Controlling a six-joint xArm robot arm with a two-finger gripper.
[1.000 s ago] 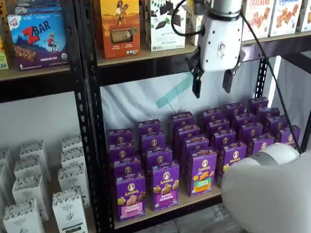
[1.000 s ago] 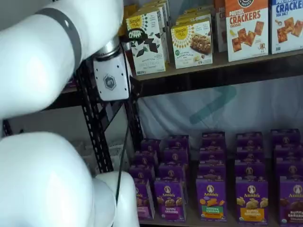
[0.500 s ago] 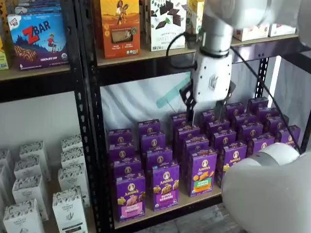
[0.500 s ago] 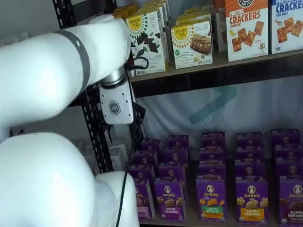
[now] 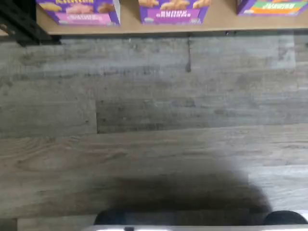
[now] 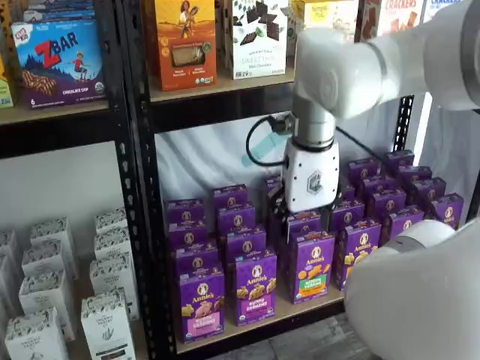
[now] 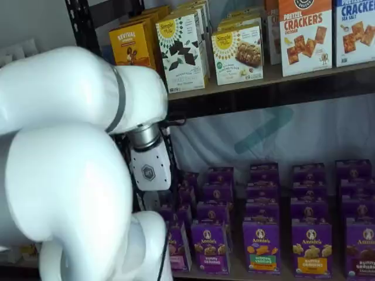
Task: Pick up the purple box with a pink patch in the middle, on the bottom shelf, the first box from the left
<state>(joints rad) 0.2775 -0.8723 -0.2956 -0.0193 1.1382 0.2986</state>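
Note:
The purple box [image 6: 201, 304] with a pink label band stands upright at the front left of the bottom shelf [image 6: 259, 321]. In a shelf view the arm hides part of it [image 7: 176, 246]. The wrist view shows its pink band [image 5: 79, 10] at the edge of the tan board [image 5: 130, 29]. My gripper [image 6: 304, 223] hangs over the floor in front of the shelf, right of and higher than the pink-label box. Its white body also shows in a shelf view [image 7: 150, 171]. The black fingers blend into the dark boxes, so no gap can be made out.
A like box with a purple label [image 6: 255, 289] and one with an orange-green label [image 6: 312, 270] stand right of it. Black uprights [image 6: 142, 225] flank the shelf. White cartons [image 6: 105, 322] fill the left bay. The arm's white link [image 6: 412, 300] fills the foreground. Grey wood floor [image 5: 154, 120] lies below.
The gripper has come down from the upper shelf's level to in front of the purple boxes and shifted a little left.

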